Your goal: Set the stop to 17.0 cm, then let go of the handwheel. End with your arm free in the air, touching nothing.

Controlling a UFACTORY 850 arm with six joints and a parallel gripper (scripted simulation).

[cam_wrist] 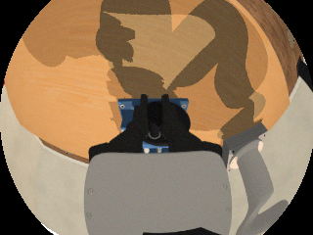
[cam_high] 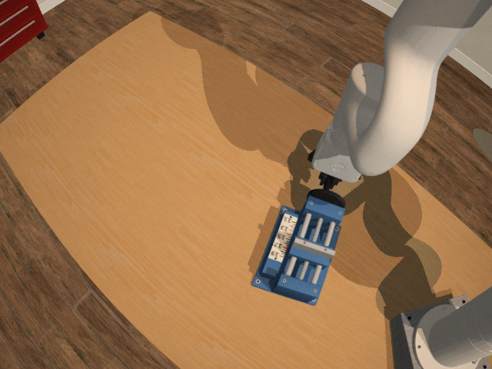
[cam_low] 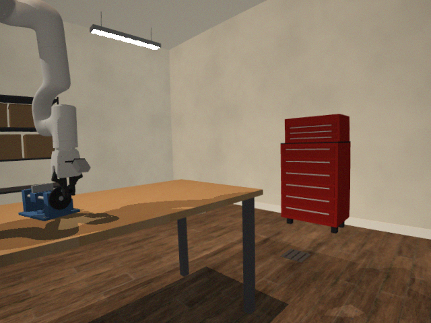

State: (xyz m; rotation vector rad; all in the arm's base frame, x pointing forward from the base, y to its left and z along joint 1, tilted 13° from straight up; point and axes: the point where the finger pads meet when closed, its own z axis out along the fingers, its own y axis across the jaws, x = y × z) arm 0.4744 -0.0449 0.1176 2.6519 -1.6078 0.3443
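Note:
The blue stop fixture (cam_high: 300,291) (cam_low: 45,216) stands on the table. Its pale grey stop bar (cam_high: 314,247) (cam_low: 42,188) crosses the guide rods. The small red pointer (cam_high: 286,247) lies beside the white scale (cam_high: 283,234), about level with the 17 mark; the exact tenth is too small to read. The black handwheel (cam_high: 326,195) (cam_low: 56,199) (cam_wrist: 182,120) is on the fixture's end. My gripper (cam_high: 327,186) (cam_low: 68,191) (cam_wrist: 154,103) points down at the wheel, its fingers shut on the handwheel's handle, which they mostly hide.
The arm's base (cam_high: 429,341) is bolted at the table's corner, near the fixture. The wooden table (cam_high: 138,178) (cam_low: 167,194) carries the fixture. A red tool cabinet (cam_low: 308,180) stands on the floor beyond the table, and shelves with boxes (cam_low: 21,116) are behind the arm.

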